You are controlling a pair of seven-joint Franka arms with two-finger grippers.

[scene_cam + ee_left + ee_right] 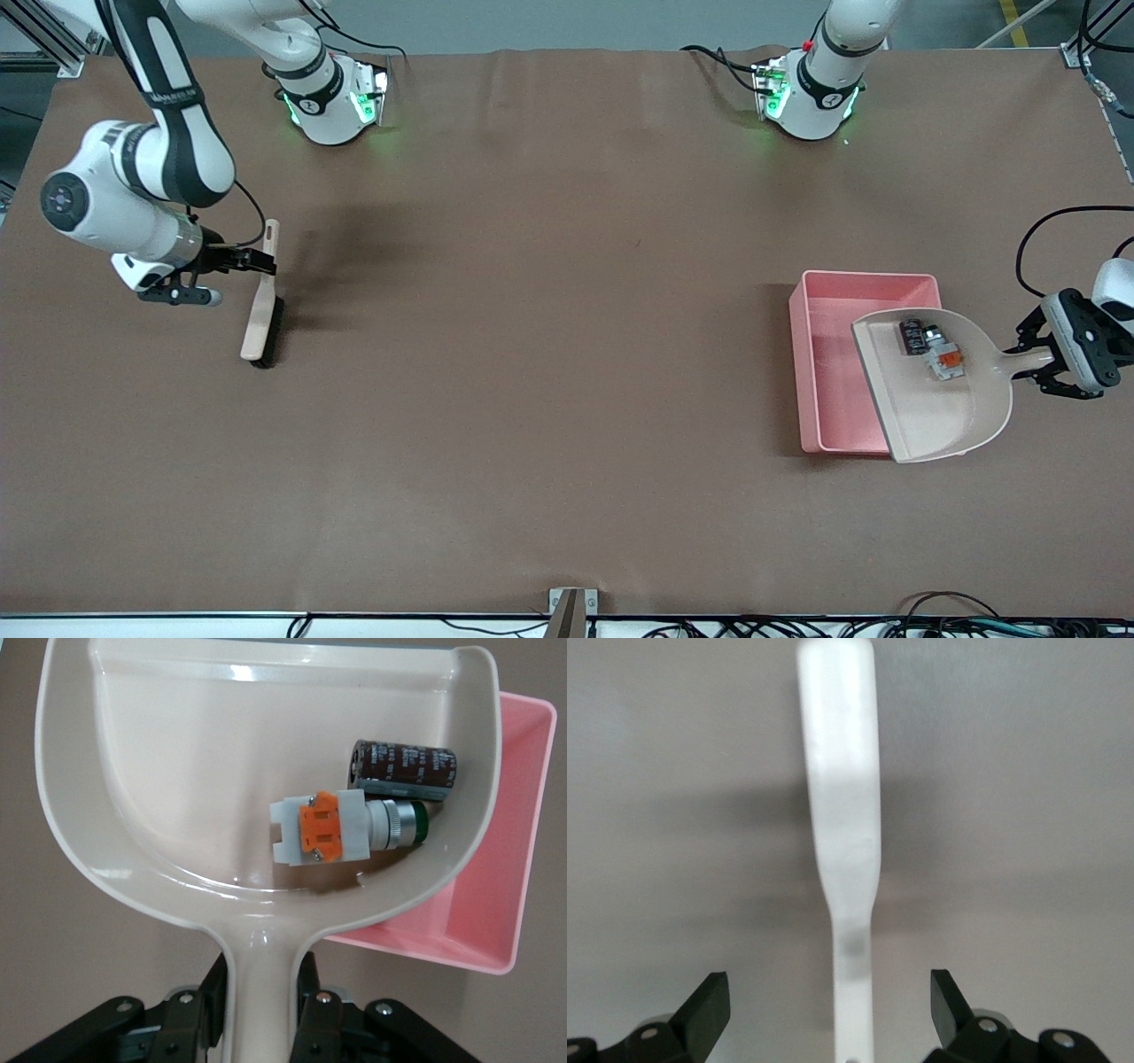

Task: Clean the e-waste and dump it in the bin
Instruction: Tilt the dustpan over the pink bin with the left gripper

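My left gripper is shut on the handle of the beige dustpan and holds the pan over the pink bin, at the left arm's end of the table. The e-waste lies in the pan: a dark maroon-black block and beside it a white-grey component with orange and green marks. The left wrist view shows my left gripper clamped on the handle, the dustpan, the block, the component and the bin below. My right gripper is open.
A beige brush with dark bristles lies on the brown table at the right arm's end. My right gripper is well above the brush with the fingers apart and clear of it. Cables run along the table's edge nearest the front camera.
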